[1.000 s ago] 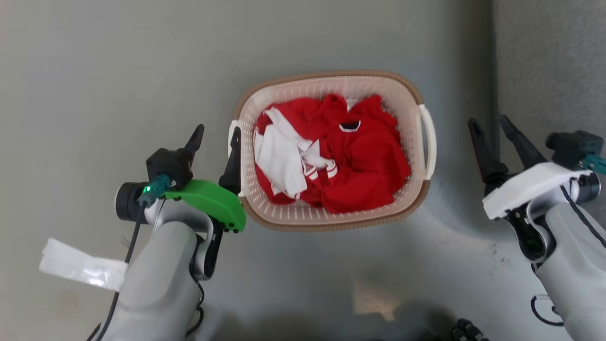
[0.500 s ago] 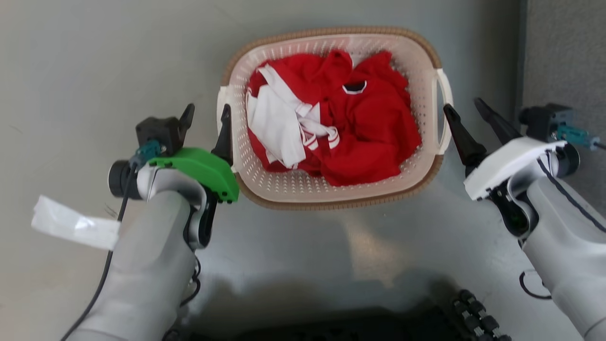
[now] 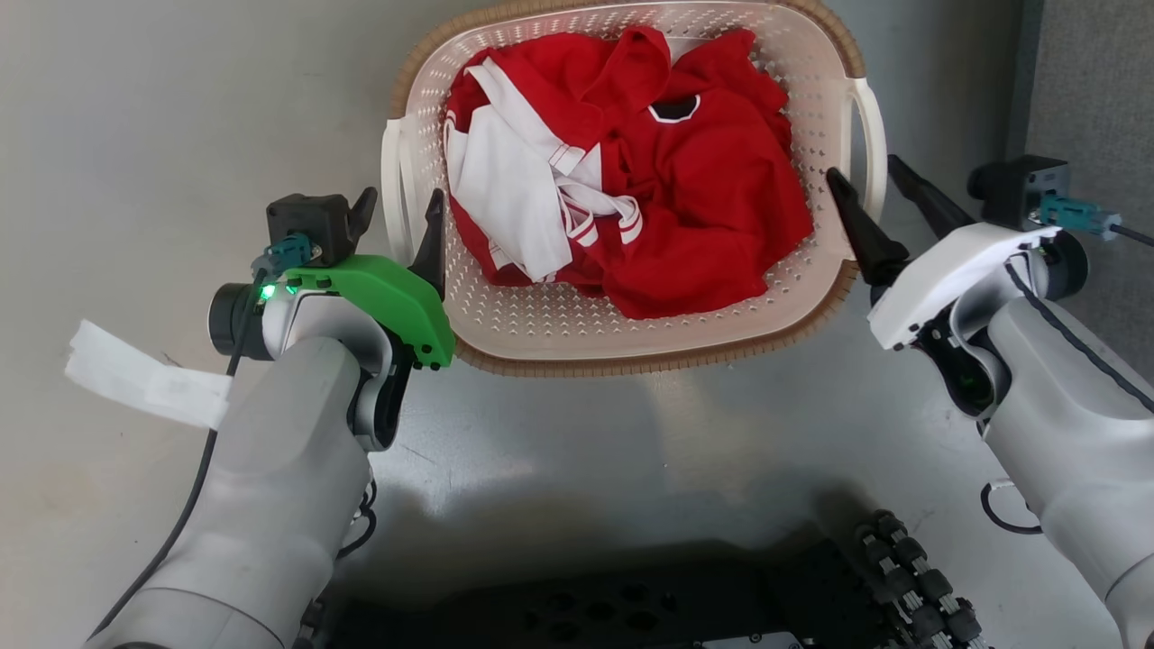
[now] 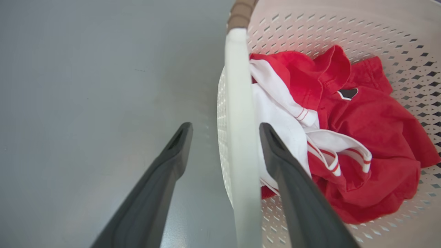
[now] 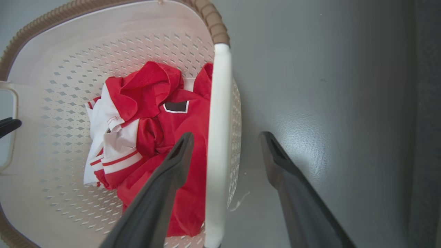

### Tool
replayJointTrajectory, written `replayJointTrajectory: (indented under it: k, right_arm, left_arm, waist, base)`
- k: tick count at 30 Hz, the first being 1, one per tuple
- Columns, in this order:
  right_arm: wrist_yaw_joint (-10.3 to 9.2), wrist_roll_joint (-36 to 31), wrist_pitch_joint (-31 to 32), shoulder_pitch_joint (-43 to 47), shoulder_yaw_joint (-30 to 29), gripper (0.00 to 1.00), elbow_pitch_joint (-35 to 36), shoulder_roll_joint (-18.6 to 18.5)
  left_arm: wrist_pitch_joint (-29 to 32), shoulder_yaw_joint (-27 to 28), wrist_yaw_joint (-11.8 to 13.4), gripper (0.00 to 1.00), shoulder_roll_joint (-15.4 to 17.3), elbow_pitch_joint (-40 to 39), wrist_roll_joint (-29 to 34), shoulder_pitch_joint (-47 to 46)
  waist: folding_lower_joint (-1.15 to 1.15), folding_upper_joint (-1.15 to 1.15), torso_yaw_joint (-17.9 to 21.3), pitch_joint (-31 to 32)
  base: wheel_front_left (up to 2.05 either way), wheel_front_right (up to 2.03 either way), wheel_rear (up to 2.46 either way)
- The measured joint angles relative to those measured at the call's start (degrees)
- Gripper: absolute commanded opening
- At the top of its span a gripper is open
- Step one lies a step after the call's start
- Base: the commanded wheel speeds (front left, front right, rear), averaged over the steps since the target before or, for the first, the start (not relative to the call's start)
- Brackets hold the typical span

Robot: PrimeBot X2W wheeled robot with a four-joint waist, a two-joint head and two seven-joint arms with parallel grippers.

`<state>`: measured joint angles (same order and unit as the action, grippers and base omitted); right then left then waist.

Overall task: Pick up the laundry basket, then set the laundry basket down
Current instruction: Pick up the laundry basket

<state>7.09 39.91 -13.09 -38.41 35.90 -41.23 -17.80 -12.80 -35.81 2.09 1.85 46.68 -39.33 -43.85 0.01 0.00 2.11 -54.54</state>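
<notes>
Cream plastic laundry basket is not yet lifted; left gripper and right gripper, both open, straddle its handles.

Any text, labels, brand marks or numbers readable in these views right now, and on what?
No readable text in any view.
Black patch on the red garment in the laundry basket: no lettering visible.
White strip at the head view's left edge: blank.
</notes>
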Motion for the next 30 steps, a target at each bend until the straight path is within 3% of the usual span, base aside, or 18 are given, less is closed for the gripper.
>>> replayJointTrajectory:
  k: [4,6,7,8,9,10,11,12,30]
  right_arm:
    - [0.02,1.12,-0.07,-0.99,1.38,1.00,-0.63,0.21]
    - [0.02,1.68,-0.09,-1.70,1.80,1.00,-0.91,0.20]
    - [0.02,1.90,-0.26,-2.04,2.04,0.88,-1.07,0.20]
    - [0.02,2.07,-0.55,-2.30,2.29,0.69,-1.22,0.19]
    - [0.02,2.29,-0.57,-2.50,2.56,0.43,-1.36,0.18]
    - [0.02,2.61,-0.57,-2.61,2.71,0.33,-1.56,0.19]
    - [0.02,3.04,-0.57,-2.71,2.82,0.22,-1.87,0.19]
    - [0.07,3.25,-0.57,-2.79,3.02,0.00,-2.16,0.10]
    - [0.45,7.45,-0.75,-4.25,8.49,0.00,-5.26,0.79]
  left_arm:
    - [-0.03,-1.01,-0.15,1.00,0.00,1.26,-1.83,-0.71]
    - [-0.04,-1.43,-0.42,0.87,0.00,1.72,-2.40,-1.18]
    - [-0.05,-1.62,-0.60,0.65,0.00,2.04,-2.64,-1.40]
    - [-0.11,-1.82,-0.66,0.50,0.00,2.37,-2.87,-1.59]
    - [-0.11,-2.02,-0.73,0.35,0.00,2.67,-3.00,-1.78]
    - [-0.10,-2.26,-1.04,0.16,-0.08,2.86,-3.38,-1.93]
    - [-0.10,-2.57,-1.09,0.04,-0.23,2.96,-3.66,-2.11]
    - [-0.11,-2.80,-1.07,0.00,-0.46,3.11,-4.12,-2.29]
    - [-0.33,-7.55,-3.05,0.00,-0.63,9.00,-9.01,-3.46]
  waist:
    - [0.00,0.00,0.01,-0.31]
    - [0.00,0.00,-0.01,-0.35]
    - [0.00,0.00,-0.03,-0.37]
    - [0.00,0.00,-0.04,-0.38]
    - [0.00,0.00,-0.05,-0.38]
    - [0.00,0.00,-0.05,-0.38]
    - [0.00,0.00,-0.05,-0.38]
    - [-0.01,0.00,-0.05,-0.38]
    - [-0.01,0.00,0.24,4.45]
  base:
    - [0.00,0.00,0.00]
    - [0.00,0.00,0.00]
    - [0.00,0.00,0.00]
    - [0.00,0.00,0.00]
    - [0.00,0.00,0.00]
    - [0.00,0.00,0.00]
    - [0.00,0.00,0.00]
    - [0.00,0.00,0.00]
    - [0.00,0.00,0.00]
